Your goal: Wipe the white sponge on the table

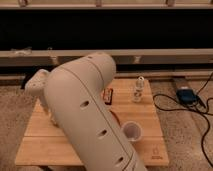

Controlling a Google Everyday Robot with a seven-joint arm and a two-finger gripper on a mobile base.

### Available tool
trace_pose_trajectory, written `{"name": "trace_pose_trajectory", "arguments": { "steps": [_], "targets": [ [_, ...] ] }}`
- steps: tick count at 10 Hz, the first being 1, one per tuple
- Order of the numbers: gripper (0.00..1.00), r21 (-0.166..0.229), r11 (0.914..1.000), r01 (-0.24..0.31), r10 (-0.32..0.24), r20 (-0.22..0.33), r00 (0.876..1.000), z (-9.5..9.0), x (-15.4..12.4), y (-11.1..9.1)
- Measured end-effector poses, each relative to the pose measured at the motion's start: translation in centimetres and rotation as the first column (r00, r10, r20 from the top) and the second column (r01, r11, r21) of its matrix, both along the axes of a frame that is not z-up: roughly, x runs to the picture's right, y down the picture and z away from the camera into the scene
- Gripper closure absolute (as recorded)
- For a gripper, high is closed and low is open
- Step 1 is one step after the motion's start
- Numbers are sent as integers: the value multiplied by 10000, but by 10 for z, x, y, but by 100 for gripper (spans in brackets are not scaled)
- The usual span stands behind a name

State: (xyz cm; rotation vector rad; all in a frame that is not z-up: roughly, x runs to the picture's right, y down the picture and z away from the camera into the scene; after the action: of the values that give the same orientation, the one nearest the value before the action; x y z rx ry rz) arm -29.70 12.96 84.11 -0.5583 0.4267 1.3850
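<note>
One arm (pixel 90 120) blocks the view of the white sponge.

Most of the left and middle of the tabletop (pixel 147 115) is covered by this pale arm, which runs from the near right to the far left. The tool (pixel 46 107) sits at its far-left end, low over the tabletop's left edge, and I cannot tell whether it is wide, narrow or holding anything. No white sponge shows on the visible planks, so it is probably under the arm or at the tool, and neither its direction from the tool nor its long axis can be read. Right of the arm are a dark bar (pixel 108 95) and a small bottle (pixel 139 90) at the far side, with a pale cup (pixel 132 131) nearer. A wipe rightward would likely head toward these.
</note>
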Motion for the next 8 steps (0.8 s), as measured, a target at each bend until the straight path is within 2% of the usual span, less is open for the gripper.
{"name": "trace_pose_trajectory", "arguments": {
  "steps": [1, 3, 4, 7, 8],
  "targets": [
    [37, 102, 9998, -169, 169, -8, 9999, -2, 3, -3],
    [53, 262, 9993, -280, 283, -104, 9995, -1, 8, -4],
    [66, 283, 9992, -281, 285, -136, 9995, -1, 8, -4],
    [93, 249, 9992, -306, 312, -220, 9993, 2, 10, -2],
    [100, 242, 9992, -319, 325, -251, 9992, 2, 12, -3]
  ]
}}
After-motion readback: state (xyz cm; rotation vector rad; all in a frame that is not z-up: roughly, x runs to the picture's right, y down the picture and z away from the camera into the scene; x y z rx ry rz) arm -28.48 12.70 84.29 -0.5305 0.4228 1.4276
